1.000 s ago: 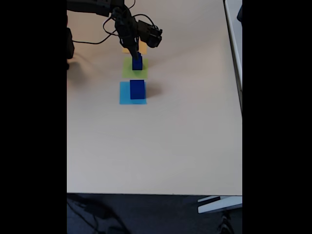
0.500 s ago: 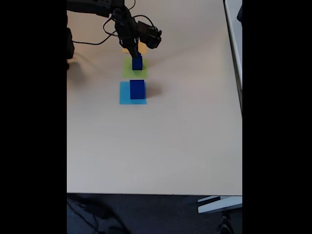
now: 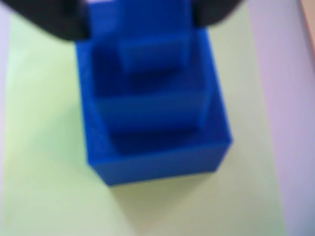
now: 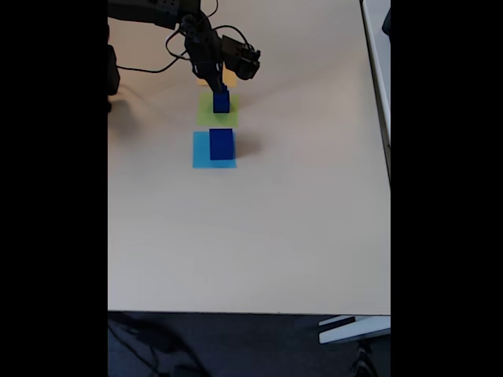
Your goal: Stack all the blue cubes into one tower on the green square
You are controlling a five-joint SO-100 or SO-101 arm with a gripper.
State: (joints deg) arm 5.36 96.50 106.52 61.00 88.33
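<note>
Beige table [image 4: 259, 228], and blue cubes [image 3: 152, 113] stacked on the green square [image 3: 44, 147]. Above them hangs the gripper [image 4: 220, 85], fingers closing on the top cube. One large cube [image 4: 222, 144] sits apart on light-blue paper [image 4: 201, 149].

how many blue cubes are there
4. Three are stacked on the green square: a large bottom cube, a middle cube and a small top cube by the gripper. A fourth cube sits on the light-blue square.

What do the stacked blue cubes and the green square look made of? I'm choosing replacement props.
The blue cubes look like rigid matte plastic: even colour, crisp edges, no shine, though the wrist view is blurred. The green square looks like flat matte paper, lying flush on the table with no visible thickness.
</note>
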